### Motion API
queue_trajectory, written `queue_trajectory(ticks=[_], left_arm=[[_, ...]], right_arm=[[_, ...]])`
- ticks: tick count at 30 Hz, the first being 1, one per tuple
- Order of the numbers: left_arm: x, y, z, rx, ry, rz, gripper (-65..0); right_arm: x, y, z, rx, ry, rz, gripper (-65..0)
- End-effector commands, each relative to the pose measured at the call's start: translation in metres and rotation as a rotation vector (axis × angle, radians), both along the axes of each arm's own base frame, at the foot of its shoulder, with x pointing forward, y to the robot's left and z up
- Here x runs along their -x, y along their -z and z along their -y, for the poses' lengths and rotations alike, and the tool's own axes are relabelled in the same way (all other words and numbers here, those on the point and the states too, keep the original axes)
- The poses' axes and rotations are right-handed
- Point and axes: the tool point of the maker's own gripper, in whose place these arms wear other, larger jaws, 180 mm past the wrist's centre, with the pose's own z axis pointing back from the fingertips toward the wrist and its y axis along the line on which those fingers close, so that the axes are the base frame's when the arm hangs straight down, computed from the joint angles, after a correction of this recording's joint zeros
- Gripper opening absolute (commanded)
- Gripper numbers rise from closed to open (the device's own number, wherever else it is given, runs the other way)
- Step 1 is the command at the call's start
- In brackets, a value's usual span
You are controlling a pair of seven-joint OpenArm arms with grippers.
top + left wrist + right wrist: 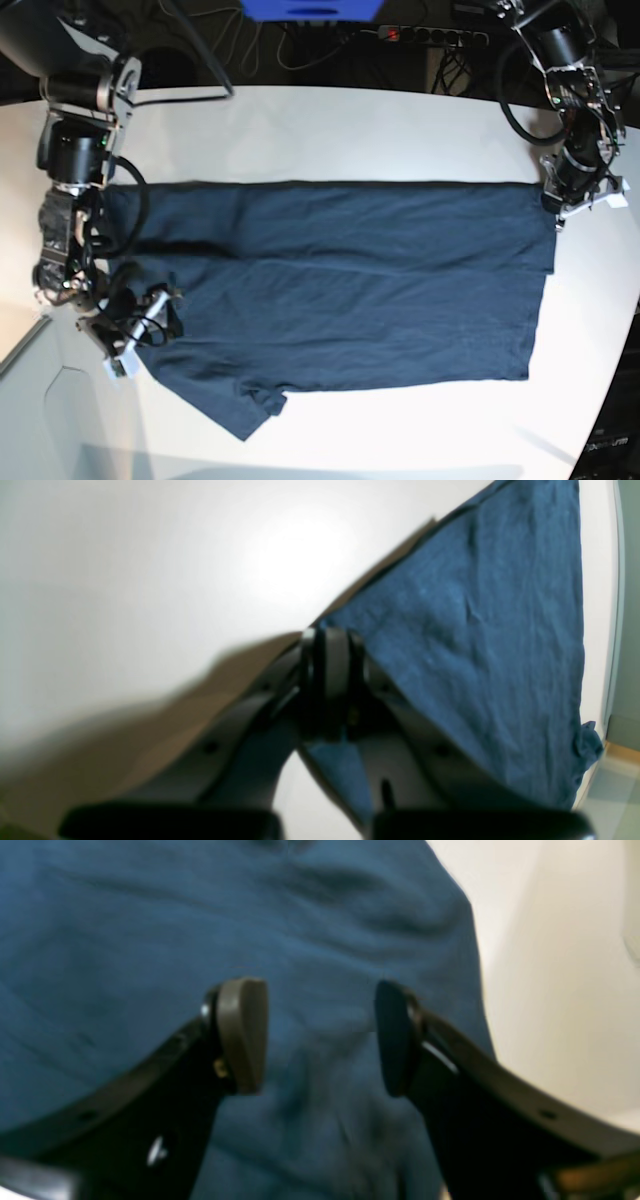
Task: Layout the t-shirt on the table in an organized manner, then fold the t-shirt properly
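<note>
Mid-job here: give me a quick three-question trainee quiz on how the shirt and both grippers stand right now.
1. True or false: the left gripper is shut on a corner of the dark navy-blue cloth t-shirt.
2. The right gripper is: A open above the cloth; B shut on a sleeve; C out of view.
3. Fill in: the shirt lies spread on the large white smooth ____.

Key: 1 true; 2 A; 3 table.

Beyond the far edge we see dark floor strewn with black cables point(300, 45), a power strip point(435, 36) with a red switch, and a blue box point(312, 9). Bright glare overhead.
</note>
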Motion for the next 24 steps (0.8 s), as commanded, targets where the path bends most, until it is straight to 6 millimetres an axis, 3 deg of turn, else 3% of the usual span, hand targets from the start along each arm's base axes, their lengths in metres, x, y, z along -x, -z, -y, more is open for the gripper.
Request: queue_trajectory(ticks=[1, 8, 12, 17, 24], left_arm=[[-0.004, -0.007, -0.006, -0.015, 0.001, 0.012, -65.0], [-0.005, -0.007, -0.006, -0.014, 0.002, 0.012, -65.0], [-0.005, -0.007, -0.006, -0.014, 0.004, 0.012, -65.0], [-0.005, -0.007, -0.006, -0.014, 0.004, 0.012, -65.0], [-0.011, -0.011, -0.005, -0.014, 0.004, 0.024, -65.0]], right_arm=[[-0.011, -0.019, 0.007, 0.000, 0.005, 0.059, -30.6], [0.035, 0.021, 0.043, 0.069, 0.025, -0.051, -36.6], [0.068, 0.044, 0.066, 0.083, 0.069, -0.119, -34.6], [0.094, 0.050, 0.107, 0.050, 0.216, -0.130, -32.4], [0.110, 0.057, 0.120, 0.068, 0.232, -0.158, -32.4]])
